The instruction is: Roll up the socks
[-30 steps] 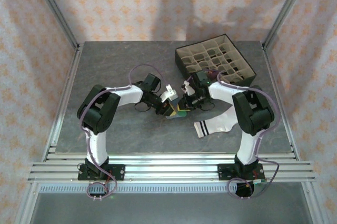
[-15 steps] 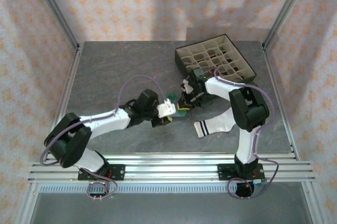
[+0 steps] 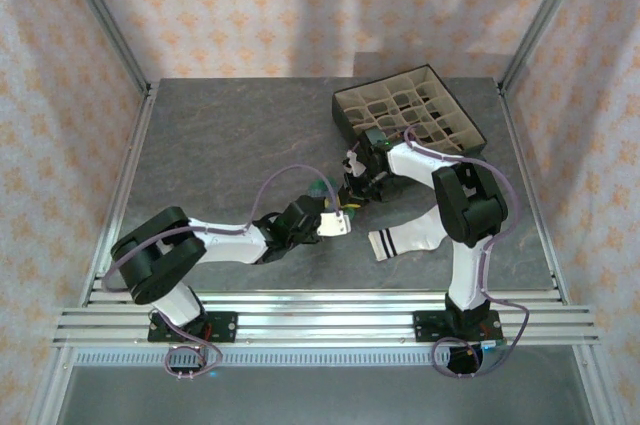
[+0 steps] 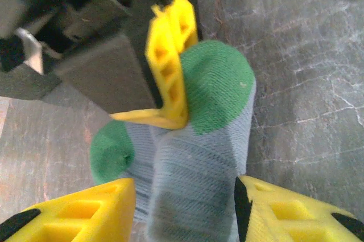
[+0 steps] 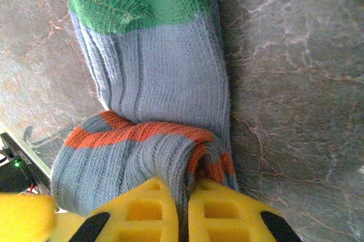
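Where the two arms meet, just right of the middle of the table [image 3: 220, 145], lies item one: the grey-blue sock [image 5: 165, 71]. Ribbed knit, green toe, orange cuff stripes. It rests on the stone-patterned surface and is doubled over at the cuff, so the orange stripes run across bunched fabric. The left wrist view shows a second, smaller green patch beside the main toe.

Item two: right gripper [image 5: 185, 191]. Its yellow fingers are pressed together on a ridge of the sock by the orange stripes, with a thin fold of grey-blue knit caught between them. The arm reaches in from the right, and the gripper sits just on the near side of the box.

Item three: left gripper [image 4: 185, 188]. Its yellow fingers are spread, one on each side of the sock's body, with the sock lying between them. Whether the pads press the knit cannot be told. The arm lies low over the table, coming from the near left. The two grippers face each other closely across the sock.

Item four: white sock [image 3: 412, 235], black stripes at the cuff. It lies flat at the near right beside the right arm, apart from the grey-blue sock.

Item five: dark box [image 3: 344, 121] with beige grid compartments, at the far right of the table, set at an angle.
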You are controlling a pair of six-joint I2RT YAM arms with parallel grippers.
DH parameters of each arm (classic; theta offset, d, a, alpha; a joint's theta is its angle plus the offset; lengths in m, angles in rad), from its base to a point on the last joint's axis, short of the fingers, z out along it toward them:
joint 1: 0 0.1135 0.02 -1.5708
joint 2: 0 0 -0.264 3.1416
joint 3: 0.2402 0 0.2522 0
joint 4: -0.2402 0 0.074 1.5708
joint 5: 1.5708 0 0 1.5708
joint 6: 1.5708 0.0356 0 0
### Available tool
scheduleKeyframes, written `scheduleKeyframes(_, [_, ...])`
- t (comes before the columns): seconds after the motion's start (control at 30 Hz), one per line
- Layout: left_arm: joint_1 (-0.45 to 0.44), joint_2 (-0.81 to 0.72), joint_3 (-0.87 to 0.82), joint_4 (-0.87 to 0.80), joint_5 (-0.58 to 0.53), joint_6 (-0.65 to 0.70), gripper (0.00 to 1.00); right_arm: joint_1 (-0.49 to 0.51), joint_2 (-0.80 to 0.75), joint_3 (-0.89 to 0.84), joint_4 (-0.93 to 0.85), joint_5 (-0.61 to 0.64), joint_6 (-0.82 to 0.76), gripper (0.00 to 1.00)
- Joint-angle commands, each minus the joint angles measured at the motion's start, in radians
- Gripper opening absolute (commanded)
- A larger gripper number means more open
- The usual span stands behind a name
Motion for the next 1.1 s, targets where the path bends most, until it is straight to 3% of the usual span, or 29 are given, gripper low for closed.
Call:
scheduleKeyframes(0.0, [-0.009,0.057,0.035,0.068,-0.056,0.014,0.49,0.001,0.048,-0.014,-0.069,0.129,-0.017,0.11])
scheduleKeyframes(0.1, [-0.009,0.109,0.053,0.071,-0.100,-0.013,0.42,0.000,0.040,-0.017,-0.071,0.128,-0.020,0.16])
scheduleKeyframes(0.2, [-0.009,0.131,0.065,0.032,-0.103,-0.050,0.21,0.000,0.023,-0.022,-0.069,0.125,-0.023,0.23])
scheduleKeyframes(0.3, [0.000,0.118,0.078,-0.043,-0.059,-0.110,0.00,0.000,-0.006,-0.034,-0.060,0.115,-0.030,0.38])
scheduleKeyframes(0.43, [0.053,0.072,0.079,-0.135,0.120,-0.217,0.00,-0.003,-0.071,-0.068,-0.022,0.067,-0.035,0.47])
scheduleKeyframes(0.63, [0.166,0.024,0.082,-0.222,0.419,-0.355,0.00,-0.009,-0.182,-0.117,0.047,0.061,-0.017,0.52])
scheduleKeyframes(0.93, [0.285,0.085,0.169,-0.364,0.743,-0.482,0.00,-0.011,-0.299,-0.172,0.120,0.075,-0.014,0.53])
scheduleKeyframes(1.07, [0.327,0.155,0.222,-0.422,0.828,-0.536,0.00,-0.012,-0.303,-0.184,0.150,0.061,-0.010,0.54])
